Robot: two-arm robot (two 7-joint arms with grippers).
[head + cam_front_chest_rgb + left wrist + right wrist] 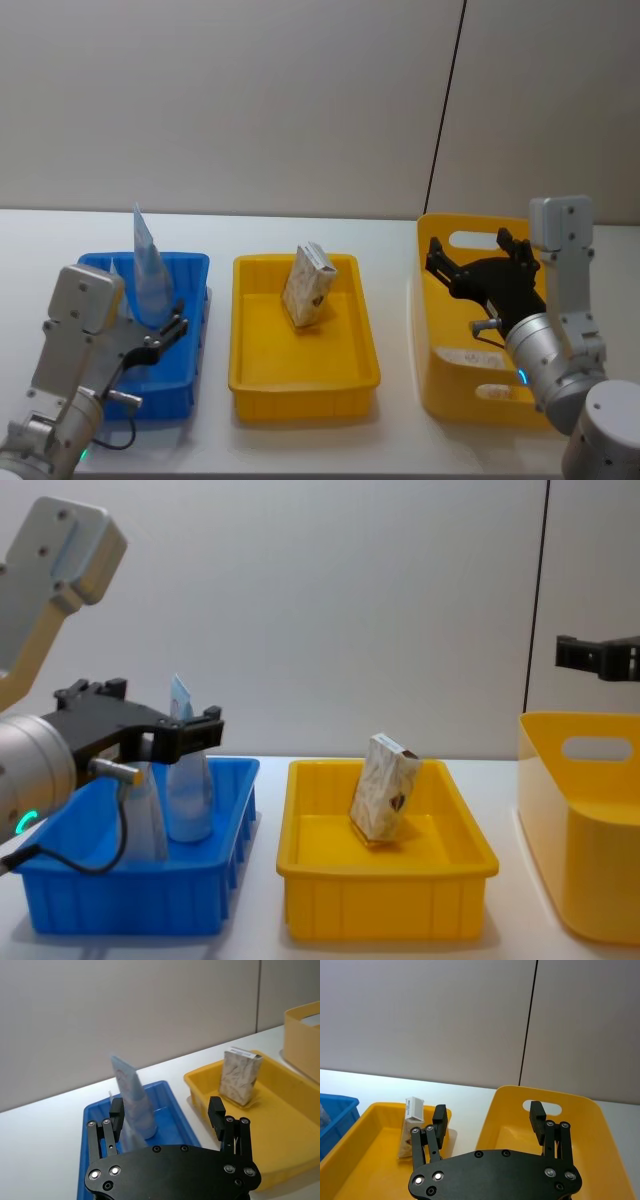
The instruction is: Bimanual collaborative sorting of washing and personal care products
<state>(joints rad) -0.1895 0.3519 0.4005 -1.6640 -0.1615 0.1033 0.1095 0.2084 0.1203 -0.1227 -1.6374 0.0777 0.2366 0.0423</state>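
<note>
A pale blue-white squeeze tube [146,268] stands upright in the blue bin [190,270]; the chest view shows the tube [188,785] with a translucent bluish bottle [147,825] beside it. My left gripper [165,335] hovers open over the bin's near side, just short of the tube [132,1102], with nothing between its fingers. A beige patterned carton [307,285] leans in the middle yellow tray [305,395]. Over the tall yellow bin [455,385], my right gripper [476,250] is open and empty.
The three containers stand in a row on a white table [40,240], with narrow gaps between them. A grey wall runs close behind. The table's front edge lies just before the containers.
</note>
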